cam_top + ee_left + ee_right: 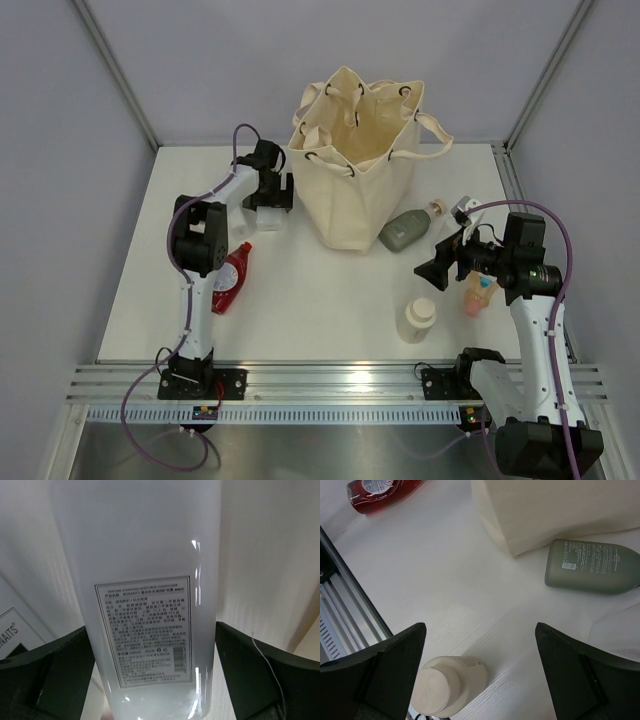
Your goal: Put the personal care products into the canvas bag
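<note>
Seen from above, the canvas bag (355,160) stands upright and open at the far middle of the table (320,290), with every product outside it. The left gripper (272,195) is lowered just left of the bag over a white bottle (268,216). That view does not show how the jaws stand. The left wrist camera does: the white bottle (152,580) fills the gap with its printed label facing the lens, and both dark fingers (45,675) stand open at its sides, not yet pinching it. That camera also shows the corner of a white box (10,630) just to the left. The red bottle (230,277) lies flat beside the left arm, well apart from the bag. The right gripper (437,262) hovers to the right of the bag. Its wrist view shows the fingers (585,675) spread wide with nothing between them, the cream squat bottle (447,685) standing below near the left finger, and the grey-green bottle (592,566) lying on its side against the foot of the bag (555,510). Only the overhead view shows the clear bottle with pink (480,293) under the right arm.
</note>
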